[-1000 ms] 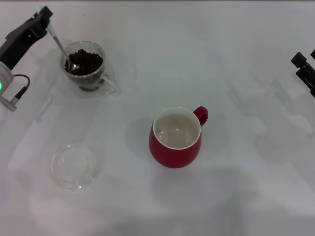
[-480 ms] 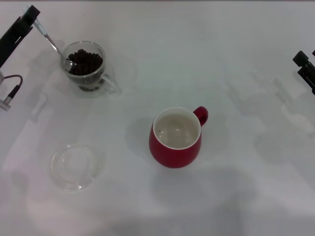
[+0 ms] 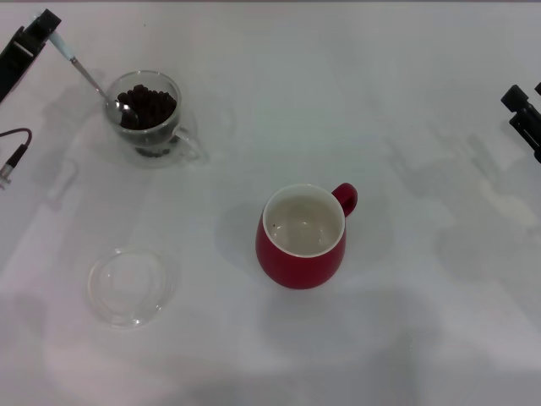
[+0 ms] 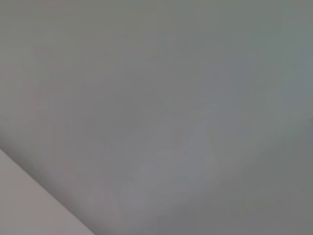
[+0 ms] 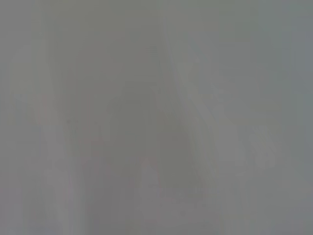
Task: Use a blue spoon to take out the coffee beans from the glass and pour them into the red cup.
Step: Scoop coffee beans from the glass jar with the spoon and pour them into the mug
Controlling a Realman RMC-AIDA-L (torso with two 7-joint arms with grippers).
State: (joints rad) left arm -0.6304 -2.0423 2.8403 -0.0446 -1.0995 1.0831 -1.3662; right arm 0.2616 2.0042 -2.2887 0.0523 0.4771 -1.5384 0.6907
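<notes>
The glass (image 3: pixel 153 114) stands at the far left of the white table, filled with a heap of dark coffee beans (image 3: pixel 145 106). My left gripper (image 3: pixel 40 25) is at the far left edge, shut on the pale blue handle of the blue spoon (image 3: pixel 91 74). The spoon slants down to the glass and its metal bowl rests at the glass's left rim on the beans. The red cup (image 3: pixel 303 237) stands in the middle, handle to the far right, cream inside, with one dark speck. My right gripper (image 3: pixel 522 110) is parked at the right edge. Both wrist views show only blank grey.
A flat clear round dish (image 3: pixel 133 286) lies at the near left, in front of the glass. A black cable with a plug (image 3: pixel 10 156) hangs at the left edge by my left arm.
My left gripper has moved to the left, tilting the spoon lower. The spoon's bowl has stayed on the beans at the glass's left side.
</notes>
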